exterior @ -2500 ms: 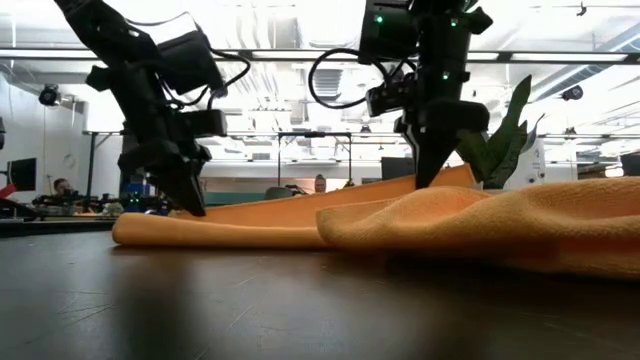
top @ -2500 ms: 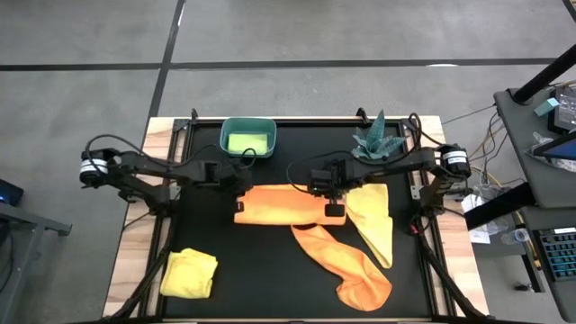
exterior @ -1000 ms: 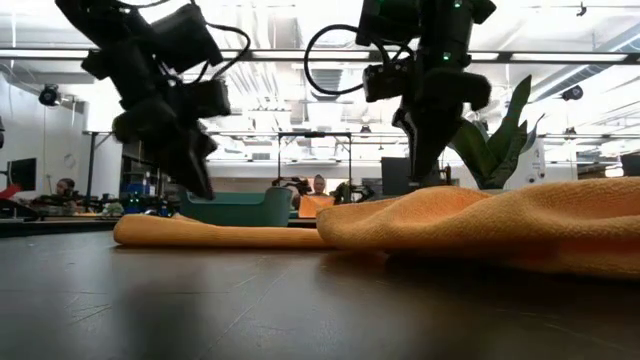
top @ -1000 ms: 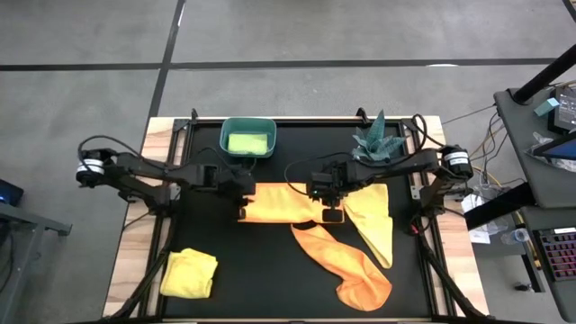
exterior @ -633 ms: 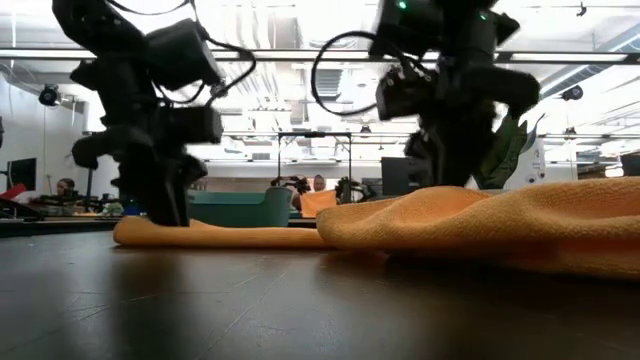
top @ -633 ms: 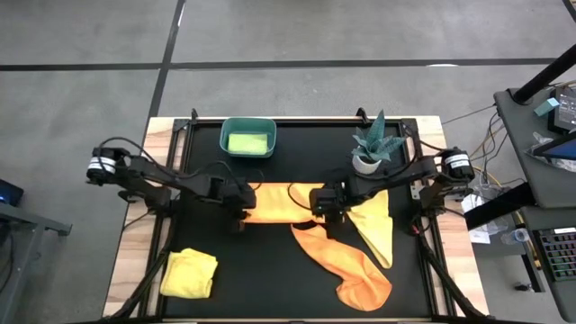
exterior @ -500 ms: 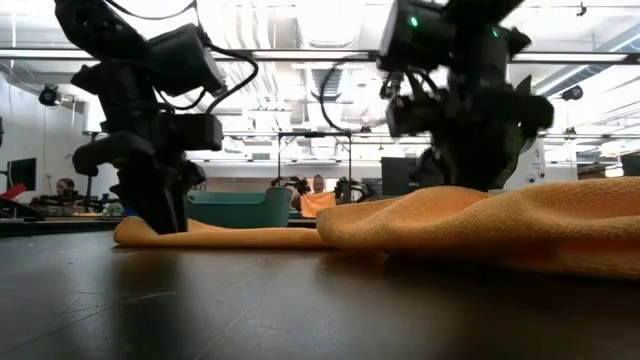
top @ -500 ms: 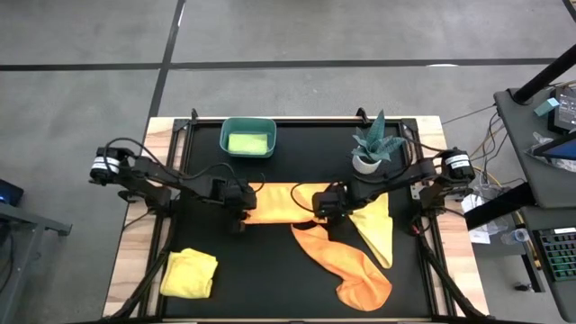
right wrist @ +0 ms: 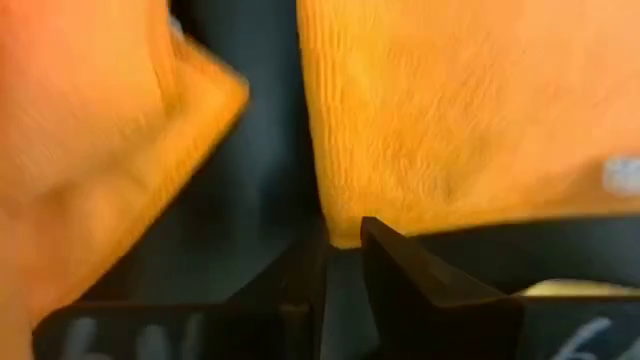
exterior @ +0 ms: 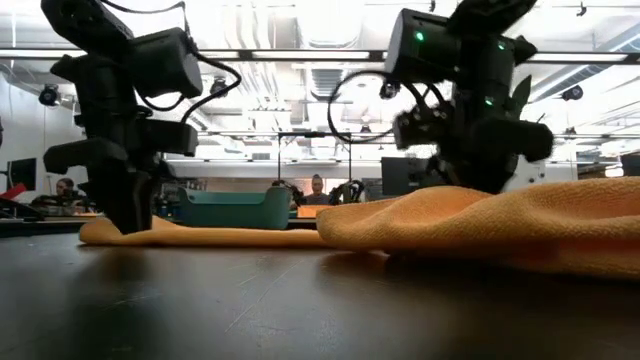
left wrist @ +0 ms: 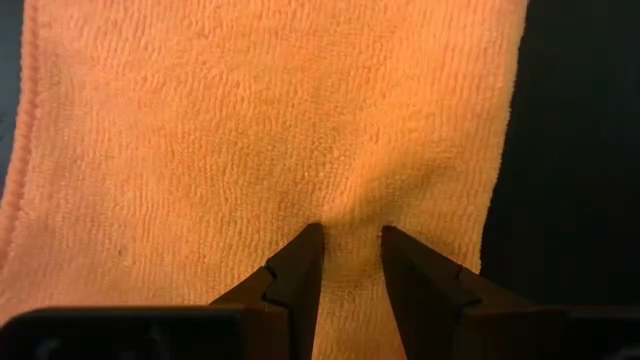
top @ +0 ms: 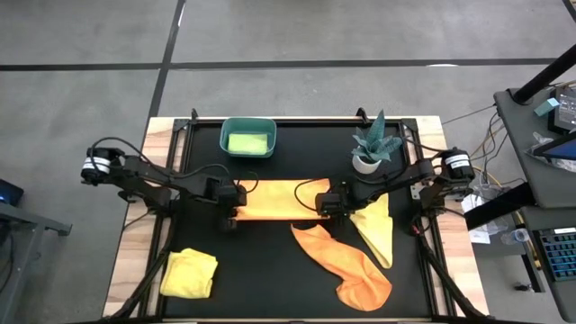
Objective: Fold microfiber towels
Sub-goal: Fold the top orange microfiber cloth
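Observation:
An orange microfiber towel (top: 274, 200) lies folded as a strip on the black mat, mid-table. My left gripper (top: 229, 213) is shut on its left end, and my right gripper (top: 331, 209) is shut on its right end. Both point steeply down. A second orange towel (top: 346, 263) lies crumpled near the front right. It touches a yellow towel (top: 373, 225) spread beside it. A folded yellow towel (top: 189, 274) rests at the near left corner. A lime green towel (top: 247, 141) lies inside the teal bin. My left gripper pinches the orange towel between its two fingers (left wrist: 298, 262) a little in from one side edge, where the cloth puckers (left wrist: 350, 228). The fingers come from above, pointing down. The towel lies flat on the mat around them (exterior: 125, 228). My right gripper pinches a corner of the orange towel (right wrist: 336, 232) between its two fingers (right wrist: 400, 262), from above. The cloth beyond the corner lies spread on the mat. One layer or several, I cannot tell.
The teal bin (top: 225, 135) stands at the far edge, left of centre. A small potted plant (top: 371, 144) stands at the far right. Bare black mat (top: 256, 270) lies between the folded yellow towel and the crumpled orange one.
Both grippers have sunk to the mat, keeping hold of the orange towel. The left gripper has also drawn the towel's left end a little toward the table's left edge.

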